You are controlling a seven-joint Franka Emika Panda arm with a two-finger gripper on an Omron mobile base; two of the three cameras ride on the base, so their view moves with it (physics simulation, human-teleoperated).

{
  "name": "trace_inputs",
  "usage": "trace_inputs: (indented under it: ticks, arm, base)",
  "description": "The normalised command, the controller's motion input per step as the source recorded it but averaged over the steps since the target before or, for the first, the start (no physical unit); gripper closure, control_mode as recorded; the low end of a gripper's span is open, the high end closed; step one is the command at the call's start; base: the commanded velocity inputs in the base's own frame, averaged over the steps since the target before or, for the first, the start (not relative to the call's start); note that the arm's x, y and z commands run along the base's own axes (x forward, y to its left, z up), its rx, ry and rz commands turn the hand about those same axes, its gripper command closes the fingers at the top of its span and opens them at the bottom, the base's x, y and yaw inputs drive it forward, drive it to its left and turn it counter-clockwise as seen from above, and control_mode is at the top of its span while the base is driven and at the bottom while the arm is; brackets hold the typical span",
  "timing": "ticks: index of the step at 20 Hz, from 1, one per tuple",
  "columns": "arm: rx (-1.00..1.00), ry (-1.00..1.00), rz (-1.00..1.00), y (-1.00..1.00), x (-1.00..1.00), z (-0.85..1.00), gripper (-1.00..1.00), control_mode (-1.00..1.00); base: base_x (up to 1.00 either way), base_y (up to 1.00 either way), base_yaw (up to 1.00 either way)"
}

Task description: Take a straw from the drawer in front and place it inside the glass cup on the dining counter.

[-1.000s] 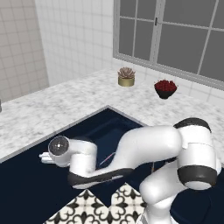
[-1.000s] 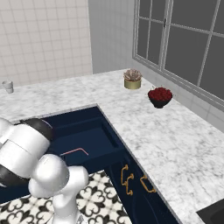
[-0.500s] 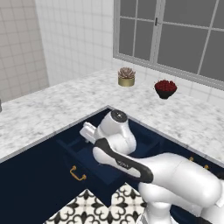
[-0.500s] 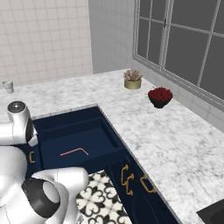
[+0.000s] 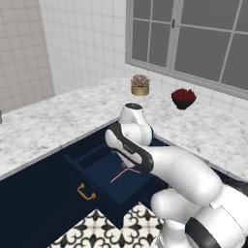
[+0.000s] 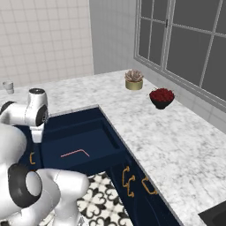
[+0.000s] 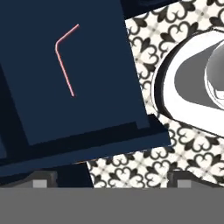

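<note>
The navy drawer (image 6: 95, 132) stands pulled out below the marble dining counter (image 6: 176, 141). On the drawer's floor lies the straw (image 6: 75, 153), thin, pink and bent into an L. It also shows as the pink straw (image 5: 123, 174) in the left base view. In the hand view, the straw (image 7: 65, 61) sits upper left on the drawer floor (image 7: 100, 78). My gripper (image 7: 111, 180) is open above the drawer, its fingertips (image 7: 41, 181) wide apart with nothing between them. The glass cup (image 6: 7, 86) stands far left on the counter.
A potted succulent (image 6: 133, 80) and a dark bowl of red berries (image 6: 161, 97) stand on the counter below the window. Brass-handled cabinet doors (image 6: 128, 181) flank the drawer on the right. The drawer's brass handle (image 5: 86, 193) juts over patterned floor tiles (image 5: 92, 232).
My arm has swung up from low at the left, over the floor, to above the open drawer. The drawer, straw and cup have not moved, and the gripper has stayed open.
</note>
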Motion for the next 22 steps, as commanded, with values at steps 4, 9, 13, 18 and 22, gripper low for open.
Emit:
trace_inputs:
  ticks: [4, 9, 13, 18, 22]
  arm:
    - [-0.11, 0.11, -0.43, 0.0, 0.76, -0.07, -1.0, -1.0]
    - [-0.12, 0.01, -0.42, -0.04, 0.72, -0.34, -1.0, -1.0]
    - [-0.01, -0.02, -0.4, -0.38, 0.47, -0.65, -1.0, -1.0]
    - [0.0, -0.09, -0.3, -0.43, 0.41, -0.63, -1.0, -1.0]
    - [0.0, -0.09, -0.24, -0.25, 0.28, -0.53, -1.0, -1.0]
  base:
    - [0.0, 0.0, 0.0]
    - [0.0, 0.0, 0.0]
    - [0.0, 0.0, 0.0]
    - [0.0, 0.0, 0.0]
    - [0.0, 0.0, 0.0]
